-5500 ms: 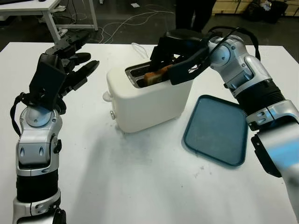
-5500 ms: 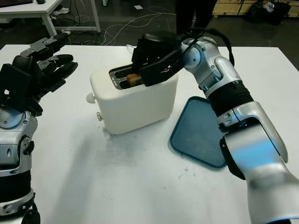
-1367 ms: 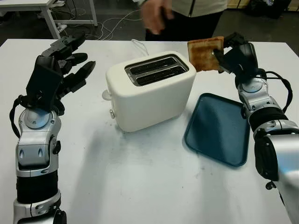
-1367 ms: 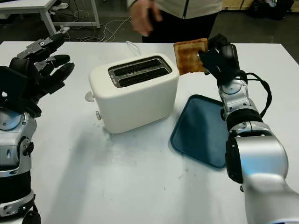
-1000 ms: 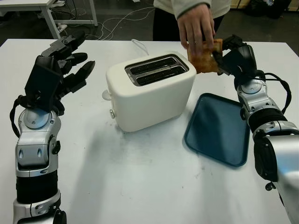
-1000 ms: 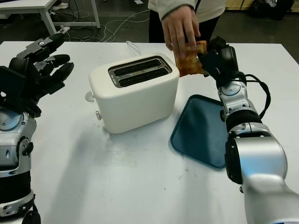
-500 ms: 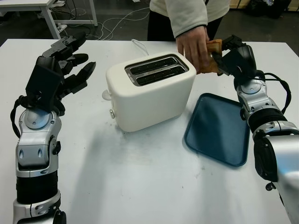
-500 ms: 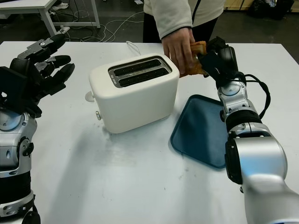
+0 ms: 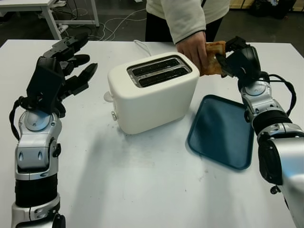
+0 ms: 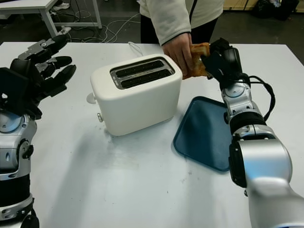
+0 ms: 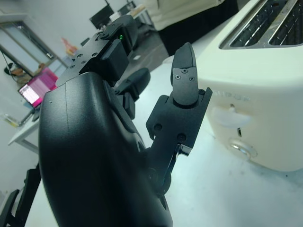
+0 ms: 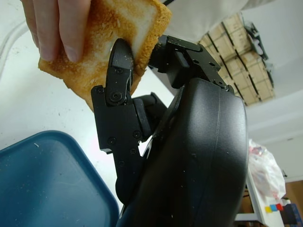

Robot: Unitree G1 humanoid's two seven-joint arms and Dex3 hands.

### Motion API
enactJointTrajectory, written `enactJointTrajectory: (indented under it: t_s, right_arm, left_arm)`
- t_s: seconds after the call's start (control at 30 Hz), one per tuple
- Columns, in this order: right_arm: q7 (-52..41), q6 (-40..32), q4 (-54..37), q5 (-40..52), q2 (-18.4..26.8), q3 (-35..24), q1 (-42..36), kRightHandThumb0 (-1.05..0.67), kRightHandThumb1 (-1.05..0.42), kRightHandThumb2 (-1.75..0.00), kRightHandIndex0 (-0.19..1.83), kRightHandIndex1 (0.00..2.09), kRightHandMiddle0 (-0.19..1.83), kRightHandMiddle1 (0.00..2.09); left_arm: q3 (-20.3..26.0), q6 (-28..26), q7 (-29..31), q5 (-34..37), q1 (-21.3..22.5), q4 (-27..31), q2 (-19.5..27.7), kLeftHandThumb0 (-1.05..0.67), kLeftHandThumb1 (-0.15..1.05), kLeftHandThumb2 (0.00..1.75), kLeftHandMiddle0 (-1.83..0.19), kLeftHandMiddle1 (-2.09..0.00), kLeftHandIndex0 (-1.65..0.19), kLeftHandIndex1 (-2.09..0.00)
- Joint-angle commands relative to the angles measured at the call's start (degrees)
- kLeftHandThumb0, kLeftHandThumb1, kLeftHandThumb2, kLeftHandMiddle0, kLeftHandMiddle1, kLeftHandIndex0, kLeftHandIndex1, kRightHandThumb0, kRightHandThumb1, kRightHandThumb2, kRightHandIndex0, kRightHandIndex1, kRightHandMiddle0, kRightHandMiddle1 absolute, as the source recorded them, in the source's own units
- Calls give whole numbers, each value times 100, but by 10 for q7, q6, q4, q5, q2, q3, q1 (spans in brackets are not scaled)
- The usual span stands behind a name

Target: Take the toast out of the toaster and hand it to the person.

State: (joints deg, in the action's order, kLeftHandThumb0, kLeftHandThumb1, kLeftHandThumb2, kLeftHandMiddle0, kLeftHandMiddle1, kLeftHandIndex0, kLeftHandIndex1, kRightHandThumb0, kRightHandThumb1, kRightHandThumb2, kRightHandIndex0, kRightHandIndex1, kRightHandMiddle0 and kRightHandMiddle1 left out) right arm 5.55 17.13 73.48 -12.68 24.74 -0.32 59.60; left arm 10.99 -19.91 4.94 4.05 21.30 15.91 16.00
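Toast (image 9: 213, 58), clamped by the right robot hand (image 9: 233, 59) beyond the toaster (image 9: 153, 92), seemingly meets a person's hand (image 9: 194, 49); left robot hand (image 9: 59, 66) open above the white bench (image 9: 142, 190).

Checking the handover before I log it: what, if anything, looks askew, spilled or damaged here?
Little stands out. The toast is whole, held by the right hand and the person's hand. The blue tray sits askew beside the toaster. The left hand is open, raised.

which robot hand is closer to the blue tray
Right. The right hand is raised just past the far edge of the blue tray, gripping the toast. The left hand is open, across the table to the left of the toaster.
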Motion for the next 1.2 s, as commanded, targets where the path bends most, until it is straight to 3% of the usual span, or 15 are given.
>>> enactJointTrajectory:
  t_s: [0.0,0.3,0.33,0.37,0.47,0.5,0.53,0.6,0.67,0.93,1.07,1.17]
  right_arm:
    - [-5,11,-2,5,4,-4,-1,-28,-92,-39,90,175,67,175]
    - [-71,-11,-2,32,0,-28,0,-38,-92,-40,86,173,65,172]
    - [-66,-10,-2,37,-1,-32,-2,-35,-92,-42,81,172,62,159]
    - [-62,-10,-2,44,-4,-39,-4,-30,-92,-46,68,155,53,128]
    - [-72,-15,-5,92,-17,-84,-9,-41,-92,-50,58,77,53,40]
    - [-89,-13,-7,113,-21,-102,-14,-46,-92,-53,55,46,50,19]
    - [-104,-11,-9,129,-24,-115,-18,-49,-92,-55,49,30,44,10]
    - [-124,-9,-13,149,-28,-130,-27,-56,-92,-58,35,10,31,2]
    - [-131,-15,-21,157,-31,-133,-35,-62,-92,-58,28,4,26,1]
    - [-152,-5,-106,170,-33,-130,-105,-75,-92,-62,9,0,12,0]
    - [-172,-8,-206,208,-52,-147,-173,-72,-92,-60,11,3,14,2]
    - [-170,-41,-375,239,-94,-144,-274,-72,-92,-51,18,6,20,4]
  left_arm:
    - [-3,7,-1,-8,7,-5,6,-25,71,53,-22,-89,-57,-6]
    - [-4,6,-4,-3,5,-6,2,-25,72,52,-22,-87,-57,-6]
    - [-3,6,-5,-2,5,-5,2,-25,72,52,-21,-87,-56,-6]
    - [-3,5,-5,-2,4,-5,2,-25,72,51,-21,-87,-56,-6]
    - [-1,3,-6,2,2,-3,0,-24,72,52,-21,-87,-56,-6]
    - [0,2,-6,3,1,-2,0,-23,72,52,-20,-87,-56,-6]
    - [1,2,-6,4,1,-1,-1,-23,72,52,-20,-87,-55,-6]
    - [1,0,-7,4,0,1,-1,-23,72,53,-20,-88,-55,-6]
    - [1,-1,-9,3,0,2,-2,-23,71,53,-20,-88,-55,-6]
    - [5,1,-9,6,-6,3,-2,-24,71,54,-20,-88,-55,-6]
    - [18,-3,-6,15,-22,13,-2,-24,73,52,-19,-88,-54,-6]
    - [33,-24,-15,27,-48,40,-13,-25,76,46,-15,-86,-51,-5]
